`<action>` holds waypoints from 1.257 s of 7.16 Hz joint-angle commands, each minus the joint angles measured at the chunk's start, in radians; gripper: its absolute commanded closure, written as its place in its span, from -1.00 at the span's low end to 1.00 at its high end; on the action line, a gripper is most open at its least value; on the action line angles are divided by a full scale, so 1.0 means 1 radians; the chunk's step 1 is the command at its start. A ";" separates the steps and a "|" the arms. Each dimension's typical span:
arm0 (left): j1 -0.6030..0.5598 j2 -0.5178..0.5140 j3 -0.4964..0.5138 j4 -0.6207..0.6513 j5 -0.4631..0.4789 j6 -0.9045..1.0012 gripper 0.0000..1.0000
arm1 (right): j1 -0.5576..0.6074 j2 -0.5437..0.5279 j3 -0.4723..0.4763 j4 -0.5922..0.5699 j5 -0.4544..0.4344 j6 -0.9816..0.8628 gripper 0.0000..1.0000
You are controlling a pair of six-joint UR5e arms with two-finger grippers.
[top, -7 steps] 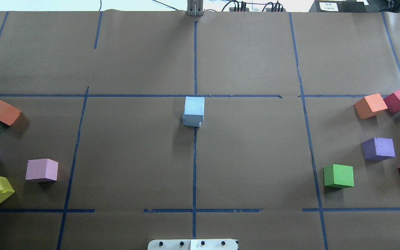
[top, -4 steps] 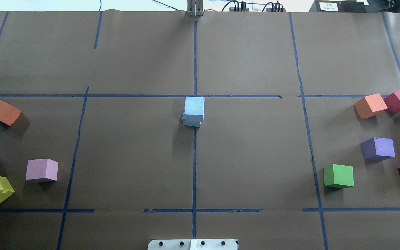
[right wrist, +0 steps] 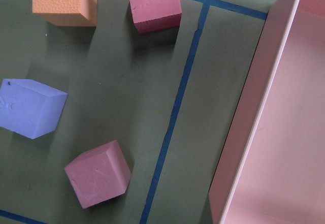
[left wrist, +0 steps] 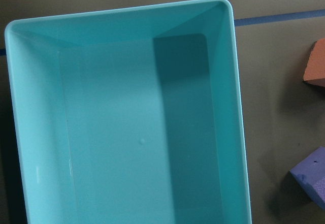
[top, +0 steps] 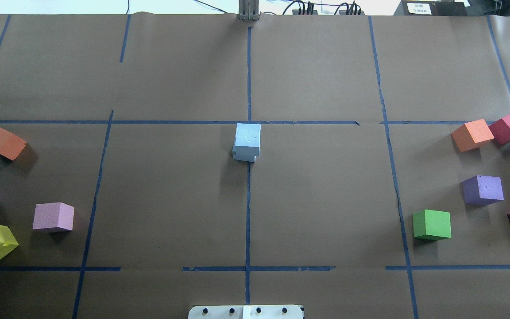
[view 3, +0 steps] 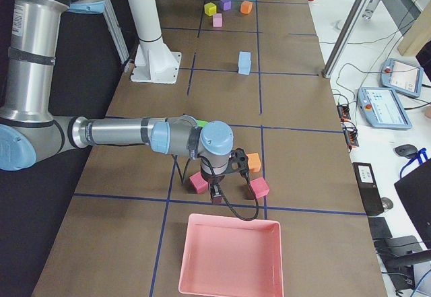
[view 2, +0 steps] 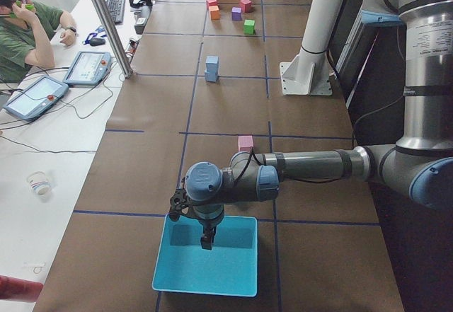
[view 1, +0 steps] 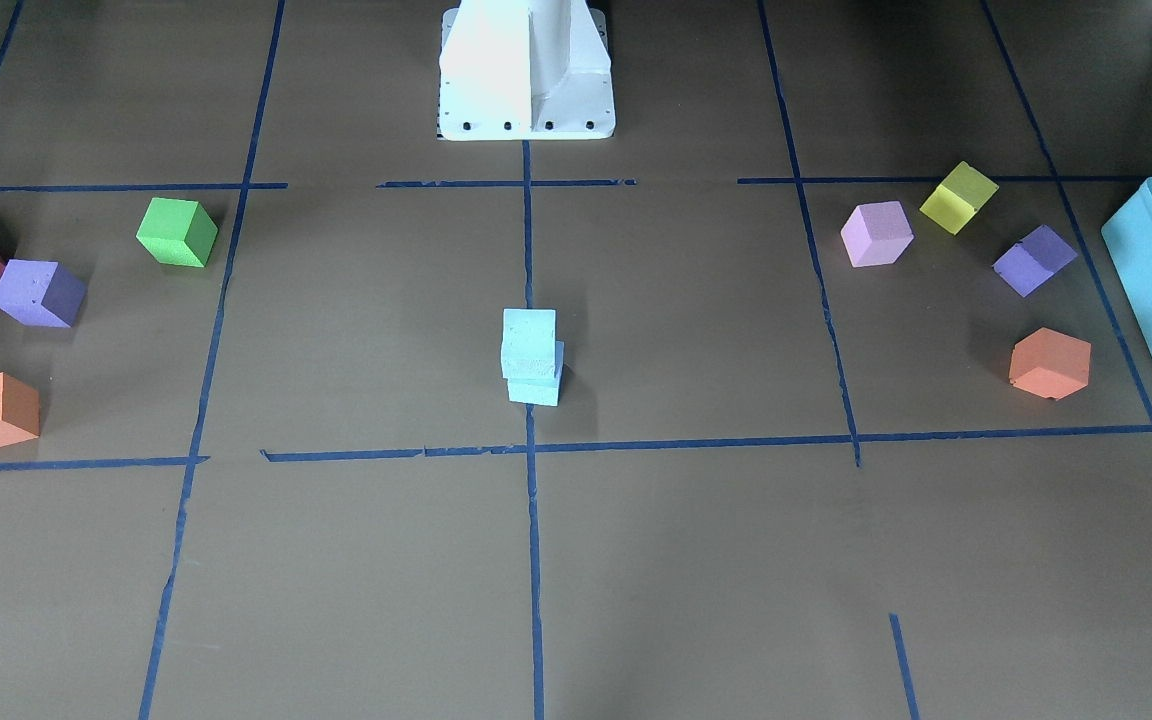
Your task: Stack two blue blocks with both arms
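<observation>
At centre, stacked blue blocks (top: pixel 246 141), left gripper (view 2: pixel 207 242) only in side view

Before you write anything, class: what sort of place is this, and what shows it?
Probably a robotics lab's test cell. A jointed left arm and right arm stretch over a table gridded with blue tape, and a seated operator has teach pendants close by.

table (top: pixel 326 199) | centre: blue blocks (top: pixel 247 142) stacked | sides: 9 cubes (top: pixel 432 224), 2 trays (view 2: pixel 205 255)
</observation>
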 commanded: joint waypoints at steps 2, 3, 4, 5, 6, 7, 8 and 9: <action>0.000 -0.002 -0.003 0.000 0.000 0.001 -1.00 | -0.007 0.000 0.001 0.002 -0.001 0.000 -1.00; 0.000 -0.002 -0.012 0.000 0.001 0.001 -1.00 | -0.011 0.000 0.000 0.002 -0.001 0.000 -1.00; 0.000 0.000 -0.012 0.000 0.001 0.001 -1.00 | -0.013 0.000 0.000 0.002 -0.001 0.000 -0.99; 0.000 0.000 -0.012 0.000 0.000 0.001 -1.00 | -0.014 0.000 0.000 0.002 -0.001 0.000 -1.00; 0.000 0.000 -0.012 0.000 0.000 0.001 -1.00 | -0.017 0.000 0.000 0.002 -0.001 0.000 -0.99; 0.000 0.000 -0.012 0.000 0.000 0.001 -1.00 | -0.019 0.000 0.000 0.002 -0.001 0.000 -1.00; 0.000 -0.002 -0.014 0.000 0.000 0.001 -1.00 | -0.020 0.000 0.000 0.002 -0.001 0.000 -1.00; 0.000 -0.002 -0.015 0.000 0.000 0.001 -1.00 | -0.020 0.000 0.000 0.002 -0.001 0.000 -0.99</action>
